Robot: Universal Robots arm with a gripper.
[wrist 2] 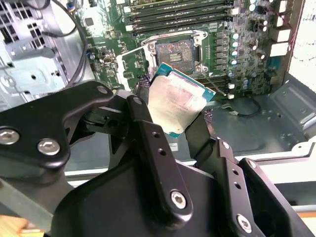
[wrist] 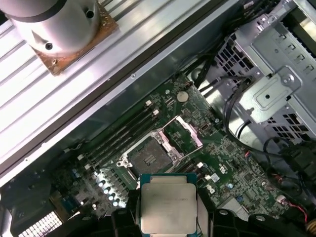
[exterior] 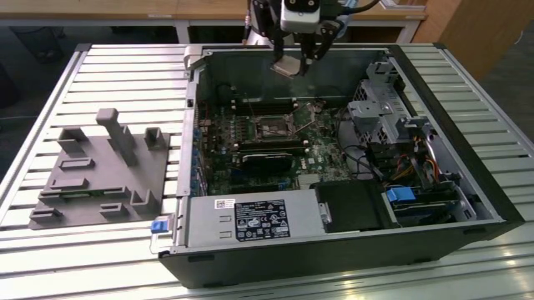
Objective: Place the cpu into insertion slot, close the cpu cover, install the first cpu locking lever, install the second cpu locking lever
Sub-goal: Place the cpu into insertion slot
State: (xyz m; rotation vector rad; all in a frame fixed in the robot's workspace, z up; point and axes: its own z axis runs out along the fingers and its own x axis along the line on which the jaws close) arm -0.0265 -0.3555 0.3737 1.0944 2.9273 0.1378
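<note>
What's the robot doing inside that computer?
The robot's gripper is holding a small silver chip pinched between its black fingers, up above the open computer case. Down on the green board is the square socket where the chip belongs. The socket is empty, and its metal cover is flipped open beside it. So the chip is in the air, not yet in its place.
</note>
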